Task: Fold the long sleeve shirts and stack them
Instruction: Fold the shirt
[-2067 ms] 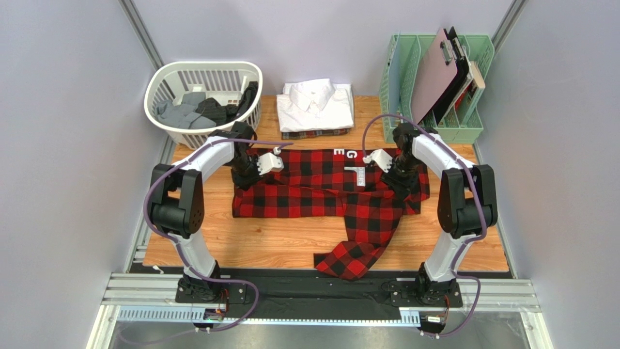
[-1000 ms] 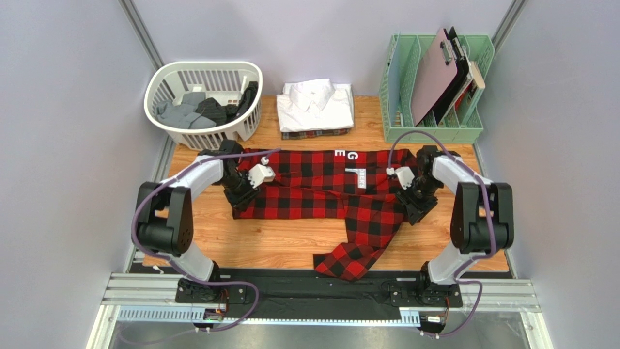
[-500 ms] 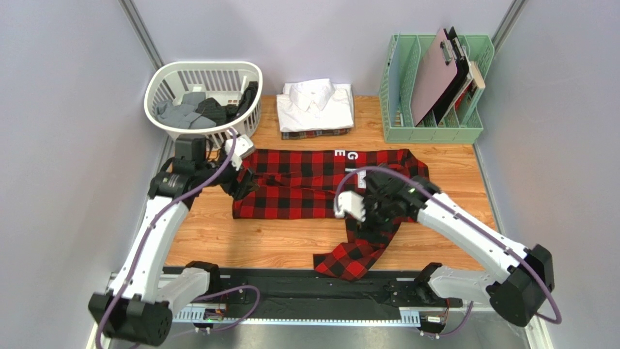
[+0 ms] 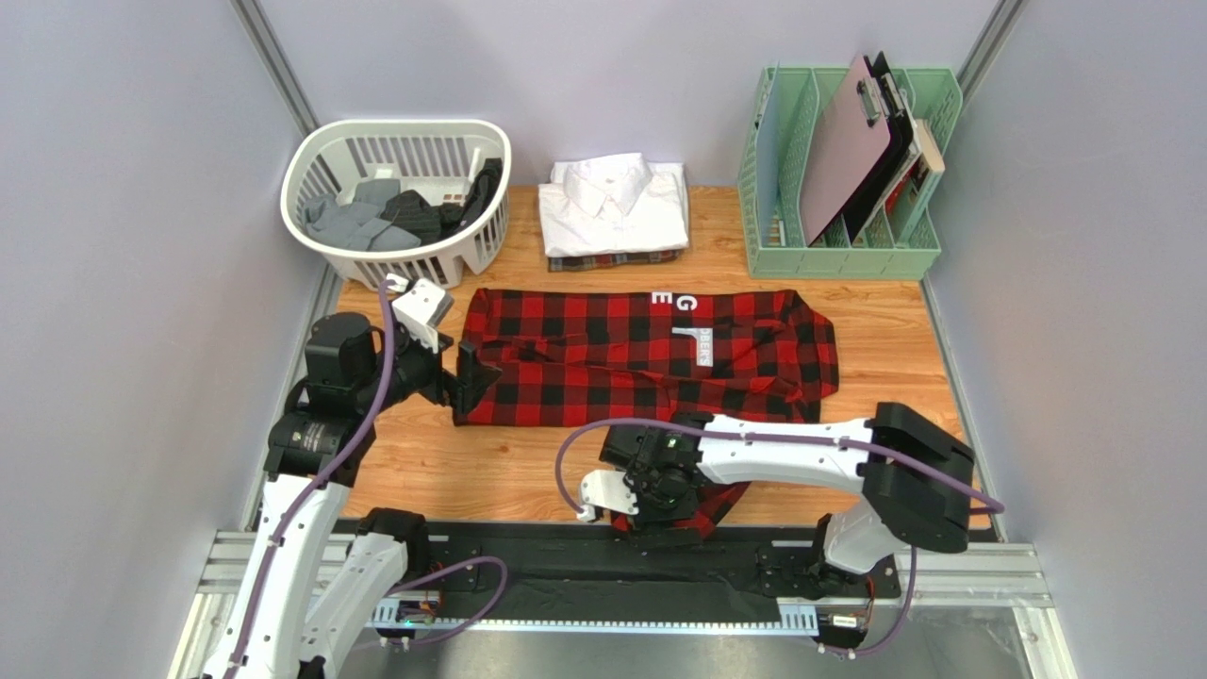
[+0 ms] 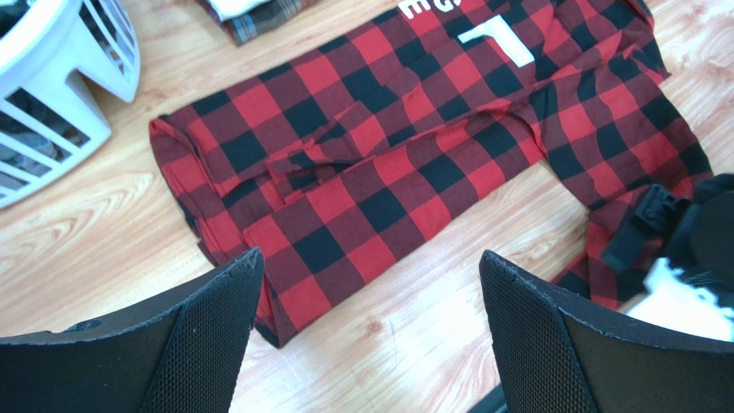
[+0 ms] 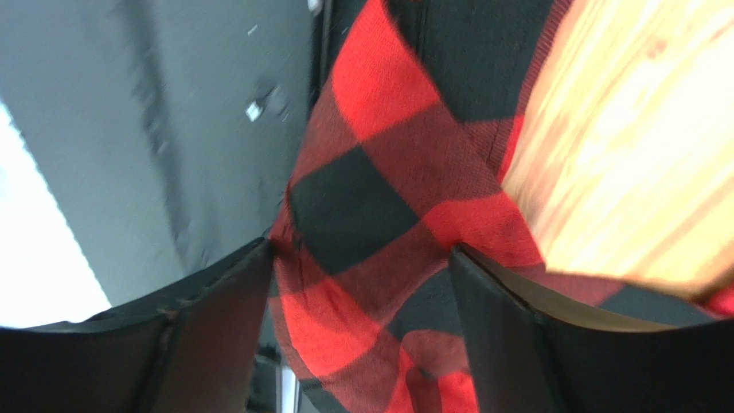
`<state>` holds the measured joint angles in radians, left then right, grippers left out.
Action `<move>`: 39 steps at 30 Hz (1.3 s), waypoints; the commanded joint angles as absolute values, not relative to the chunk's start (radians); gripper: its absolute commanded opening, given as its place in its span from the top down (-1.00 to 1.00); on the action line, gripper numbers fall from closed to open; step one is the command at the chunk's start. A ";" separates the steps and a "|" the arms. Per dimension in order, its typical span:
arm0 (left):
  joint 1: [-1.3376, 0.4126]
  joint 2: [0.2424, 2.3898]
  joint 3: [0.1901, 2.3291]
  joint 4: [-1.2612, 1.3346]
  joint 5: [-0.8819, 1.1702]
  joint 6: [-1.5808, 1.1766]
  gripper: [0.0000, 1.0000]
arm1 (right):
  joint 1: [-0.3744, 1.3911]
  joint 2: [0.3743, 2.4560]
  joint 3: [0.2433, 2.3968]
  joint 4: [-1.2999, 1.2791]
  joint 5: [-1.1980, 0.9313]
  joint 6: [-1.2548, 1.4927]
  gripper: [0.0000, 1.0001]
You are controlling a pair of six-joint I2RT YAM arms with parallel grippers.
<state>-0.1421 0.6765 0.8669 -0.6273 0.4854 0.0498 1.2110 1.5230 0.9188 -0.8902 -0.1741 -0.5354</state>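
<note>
The right gripper (image 6: pixel 360 249) is spread wide, its two fingers astride the one sleeve (image 6: pixel 362 189) trailing from the near side of the single red-and-black checked flannel shirt (image 4: pixel 638 361), clamping nothing. The left gripper (image 5: pixel 370 258), equally wide and empty, hovers over that shirt's left end. Behind the flannel shirt, one folded plain white shirt (image 4: pixel 614 202) lies on one folded dark plaid shirt (image 4: pixel 609 260). One white slatted plastic basket (image 4: pixel 305 170) stands to its far left and one green file rack (image 4: pixel 850 258) to its far right.

Wooden desk (image 4: pixel 425 474). Spread at centre: red-and-black checked flannel shirt (image 4: pixel 624 361), one sleeve trailing toward near edge. Along far edge, left to right: white slatted plastic basket (image 4: pixel 425 262); folded dark plaid shirt (image 4: pixel 609 260) beneath folded white shirt (image 4: pixel 614 198); green plastic file rack (image 4: pixel 850 262).
</note>
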 commanded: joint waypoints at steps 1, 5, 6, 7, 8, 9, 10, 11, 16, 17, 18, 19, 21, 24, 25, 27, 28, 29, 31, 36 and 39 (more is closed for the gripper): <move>-0.137 0.683 0.933 -0.679 0.501 0.034 -0.94 | 1.224 1.600 0.893 -0.747 -0.120 -0.459 -0.28; -0.135 0.677 0.934 -0.707 0.541 0.078 -0.82 | 1.192 1.577 0.920 -0.761 -0.120 -0.465 0.70; -0.135 0.678 0.928 -0.715 0.555 0.109 -0.79 | 1.168 1.556 0.934 -0.775 -0.179 -0.477 0.84; -0.135 0.678 0.925 -0.736 0.598 0.133 -0.72 | 1.105 1.514 0.974 -0.816 -0.217 -0.488 1.00; -0.135 0.677 0.916 -0.750 0.620 0.153 -0.71 | 1.070 1.493 0.995 -0.842 -0.260 -0.506 1.00; -0.135 0.675 0.910 -0.759 0.639 0.202 -0.70 | 1.033 1.474 1.017 -0.871 -0.355 -0.535 1.00; -0.135 0.672 0.898 -0.773 0.681 0.224 -0.70 | 0.950 1.464 1.044 -0.917 -0.403 -0.581 1.00; -0.135 0.666 0.885 -0.759 0.698 0.230 -0.71 | 0.909 1.454 1.087 -0.937 -0.446 -0.604 1.00; -0.159 0.753 0.874 -0.741 0.829 0.360 -0.74 | 0.709 1.555 1.219 -1.095 -0.653 -0.757 1.00; -0.179 0.779 0.885 -0.744 0.801 0.374 -0.74 | 0.686 1.580 1.256 -1.107 -0.667 -0.761 0.98; -0.220 0.808 0.893 -0.755 0.773 0.396 -0.73 | 0.661 1.633 1.273 -1.121 -0.689 -0.768 0.92; -0.235 0.855 0.900 -0.765 0.735 0.438 -0.73 | 0.608 1.655 1.290 -1.140 -0.693 -0.772 0.87; -0.245 0.896 0.914 -0.761 0.719 0.456 -0.74 | 0.562 1.719 1.330 -1.143 -0.664 -0.770 0.47; -0.245 0.960 0.934 -0.736 0.692 0.436 -0.74 | 0.458 1.782 1.368 -1.155 -0.565 -0.775 0.15; -0.245 0.978 0.937 -0.727 0.690 0.433 -0.73 | 0.430 1.787 1.371 -1.152 -0.551 -0.781 0.10; -0.245 0.985 0.933 -0.707 0.667 0.402 -0.74 | 0.379 1.793 1.382 -1.137 -0.485 -0.778 0.08; -0.245 0.983 0.927 -0.689 0.661 0.394 -0.73 | 0.339 1.786 1.394 -1.129 -0.456 -0.770 0.08; -0.245 0.982 0.911 -0.681 0.657 0.381 -0.73 | 0.325 1.770 1.400 -1.123 -0.421 -0.762 0.08; -0.245 0.965 0.893 -0.660 0.647 0.371 -0.73 | 0.318 1.686 1.381 -1.083 -0.399 -0.729 0.07; -0.238 0.930 0.835 -0.592 0.615 0.250 -0.74 | 0.493 1.491 1.269 -0.896 -0.275 -0.551 -0.21; -0.215 0.928 0.833 -0.581 0.675 0.180 -0.76 | 0.669 1.416 1.175 -0.784 -0.129 -0.549 -0.37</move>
<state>-0.2375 0.9443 0.8402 -0.6483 0.6254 0.2989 0.4706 1.5120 1.2564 -0.9569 -0.3027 -0.6220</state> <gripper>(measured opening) 0.873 0.650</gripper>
